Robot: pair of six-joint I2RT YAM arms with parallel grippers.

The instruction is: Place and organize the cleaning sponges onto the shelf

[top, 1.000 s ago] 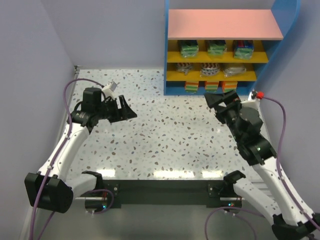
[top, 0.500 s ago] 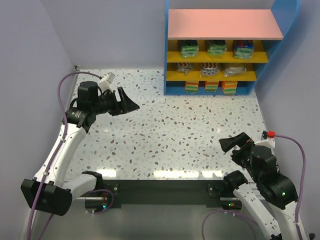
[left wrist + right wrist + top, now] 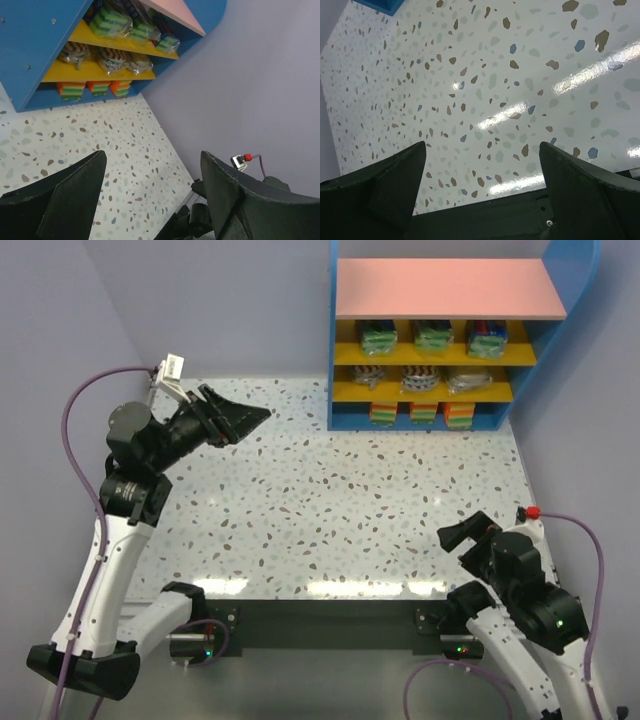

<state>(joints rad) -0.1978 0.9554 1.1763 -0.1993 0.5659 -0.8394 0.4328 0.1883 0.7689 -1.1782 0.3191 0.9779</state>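
The shelf [image 3: 445, 288] stands at the table's back right, with a pink top, blue sides and yellow boards. Several cleaning sponges lie in its three rows: green and blue packs [image 3: 434, 337] on top, striped pads and a silvery pack [image 3: 422, 377] in the middle, orange-yellow-green blocks [image 3: 423, 411] at the bottom. My left gripper [image 3: 235, 420] hangs raised at the back left, open and empty, and points toward the shelf [image 3: 35, 45]. In the left wrist view the left gripper [image 3: 153, 155] frames bare table. My right gripper [image 3: 462, 532] sits low at the front right, open and empty; the right gripper [image 3: 482, 146] looks down at the speckled table [image 3: 470, 75].
Lilac walls close the table on the left, back and right. The table's dark front edge [image 3: 495, 210] lies just under my right gripper. A corner of the shelf's blue base [image 3: 380, 5] shows far off in the right wrist view.
My right arm has drawn back from the shelf front to the near right edge. My left arm has lifted and turned, its jaws a little wider.
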